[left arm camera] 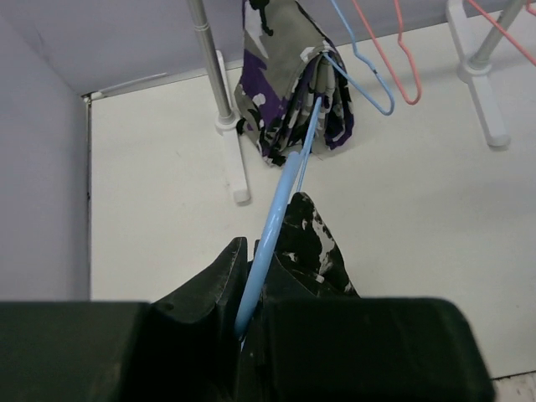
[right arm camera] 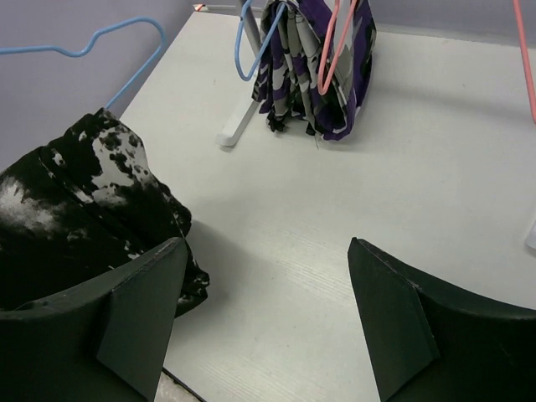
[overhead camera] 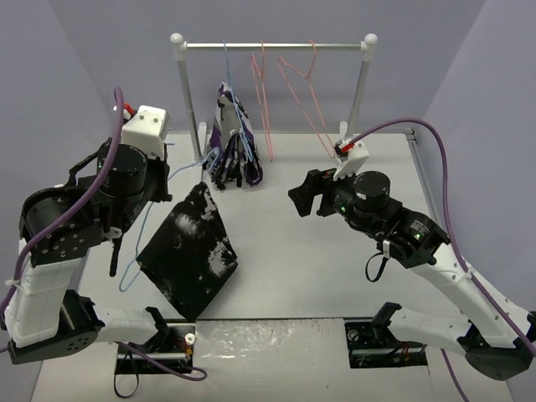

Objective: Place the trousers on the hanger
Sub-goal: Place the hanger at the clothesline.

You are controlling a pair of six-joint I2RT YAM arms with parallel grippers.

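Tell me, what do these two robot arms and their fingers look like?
Both the left arm and the right arm mix chunky black round joints with white links. A purple cable loops along each, and a white camera box sits on the left wrist. The fingers are dark, flat, wedge-shaped plates. Small green lights glow on the right arm.

Left gripper is pinching the light-blue hanger wire. Black, white-splotched trousers are draping just beside it. Purple patterned garment is hanging beyond, near rack post.

Lavender walls — white table, metal rack behind.
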